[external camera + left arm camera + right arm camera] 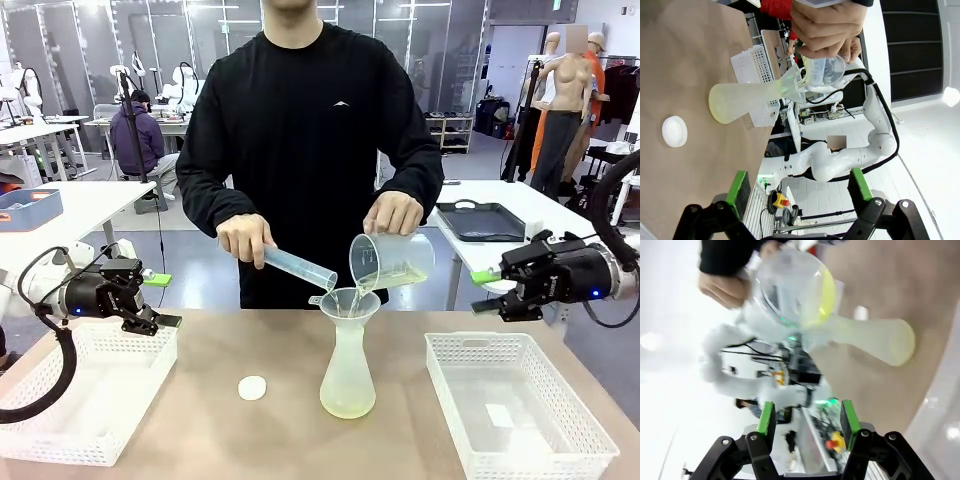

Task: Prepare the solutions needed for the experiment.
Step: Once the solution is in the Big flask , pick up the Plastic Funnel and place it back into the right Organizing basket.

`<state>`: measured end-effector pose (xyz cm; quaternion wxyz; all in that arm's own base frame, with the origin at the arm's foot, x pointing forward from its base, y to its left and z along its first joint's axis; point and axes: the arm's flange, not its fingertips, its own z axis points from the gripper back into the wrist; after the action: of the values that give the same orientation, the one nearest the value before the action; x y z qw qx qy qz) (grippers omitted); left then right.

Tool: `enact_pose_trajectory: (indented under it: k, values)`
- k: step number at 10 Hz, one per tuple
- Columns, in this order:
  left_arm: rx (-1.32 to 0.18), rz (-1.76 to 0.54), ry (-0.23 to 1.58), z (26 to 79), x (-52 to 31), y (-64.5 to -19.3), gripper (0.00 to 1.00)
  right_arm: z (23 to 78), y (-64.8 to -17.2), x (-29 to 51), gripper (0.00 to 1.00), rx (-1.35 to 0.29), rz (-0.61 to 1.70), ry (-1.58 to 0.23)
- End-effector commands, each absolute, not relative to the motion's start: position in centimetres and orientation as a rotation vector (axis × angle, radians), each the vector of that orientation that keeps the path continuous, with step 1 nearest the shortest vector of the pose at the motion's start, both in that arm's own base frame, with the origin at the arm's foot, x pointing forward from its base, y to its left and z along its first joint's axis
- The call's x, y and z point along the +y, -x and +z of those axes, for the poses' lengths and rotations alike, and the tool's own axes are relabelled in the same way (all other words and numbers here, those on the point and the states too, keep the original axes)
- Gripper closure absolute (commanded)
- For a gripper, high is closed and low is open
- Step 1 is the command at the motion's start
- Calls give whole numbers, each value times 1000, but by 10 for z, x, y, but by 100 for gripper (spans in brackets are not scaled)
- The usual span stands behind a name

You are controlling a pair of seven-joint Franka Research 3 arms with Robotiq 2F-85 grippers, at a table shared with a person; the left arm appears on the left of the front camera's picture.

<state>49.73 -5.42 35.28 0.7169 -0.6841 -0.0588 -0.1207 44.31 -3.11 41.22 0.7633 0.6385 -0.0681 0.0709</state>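
1. Front view, table [230,350]: a brown top carrying the baskets, flask and cap. A person [300,130] in a black top stands at its far edge.
2. Left basket [100,450] and right basket [470,430]: white and perforated, at opposite ends of the near side.
3. Left gripper [160,300]: hovers over the left basket's far rim, fingers spread to their widest with nothing between them. The left wrist view confirms the bare gap and adds the right arm [840,160] beyond the table.
4. Right gripper [482,292]: hangs past the right basket's far rim, fingers parted and holding nothing. The blurred right wrist view shows the empty gap between the green pads.
5. Flask [347,375]: translucent, upright at the centre, between the baskets.
6. Beaker [392,260]: tilted by one hand [392,212], its lip over the funnel.
7. Graduated cylinder [300,268]: held slanted in the other hand [245,238], its end near the funnel's rim.
8. Funnel [347,300]: seated in the flask's neck.
9. Cap [252,388]: white and round, flat on the table beside the flask. The left wrist view shows it apart from the flask's base.
10. Solutions [347,402]: a pale yellow-green, shallow layer in the flask's base. More is pooled toward the beaker's lowered lip, which the right wrist view renders as a bright crescent.
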Motion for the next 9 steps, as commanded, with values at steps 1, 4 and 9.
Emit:
enact_pose_trajectory:
  k: [1, 4, 9]
  values:
    - [-130, -269, 1512, 354, -55, -497, 0, 400, -456, -35, 34, -176, 131, -1558]
    - [-130, -269, 1512, 354, -55, -497, 0, 393, -455, -36, 34, -188, 73, -1593]
    - [-130, -269, 1512, 354, -55, -497, 0, 390, -454, -41, 34, -185, 63, -1582]
